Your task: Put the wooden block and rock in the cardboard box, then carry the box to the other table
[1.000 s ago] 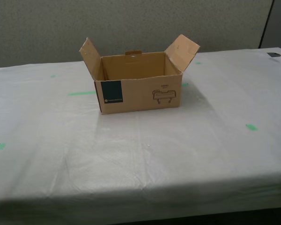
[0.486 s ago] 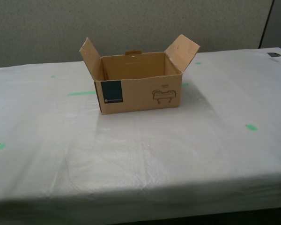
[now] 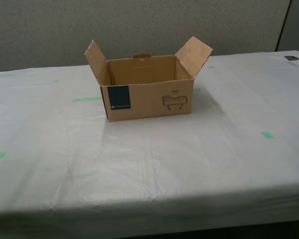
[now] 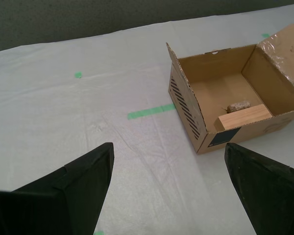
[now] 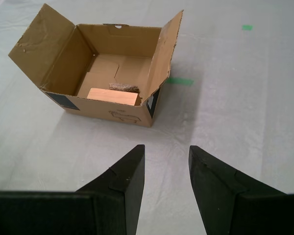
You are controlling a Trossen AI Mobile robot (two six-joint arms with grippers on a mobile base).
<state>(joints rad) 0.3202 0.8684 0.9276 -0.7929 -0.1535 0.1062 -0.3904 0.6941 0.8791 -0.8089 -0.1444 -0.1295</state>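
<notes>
Box [image 3: 148,97] sits open on the white table [image 3: 139,159], block [image 5: 113,96] and rock [image 5: 124,87] inside, touching each other against its front wall. My first gripper [image 5: 165,166] is narrow, my second gripper [image 4: 169,169] wide, both empty and hanging short of the box.

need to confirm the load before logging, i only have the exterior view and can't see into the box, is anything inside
Observer: Yes, the wooden block lies on the floor of the cardboard box.
Operator: and the rock
Observer: The rock lies in there too, just behind the block.
Operator: end effectors holding anything
Observer: No, my first end effector and my second end effector are both open, short of the box.
</notes>
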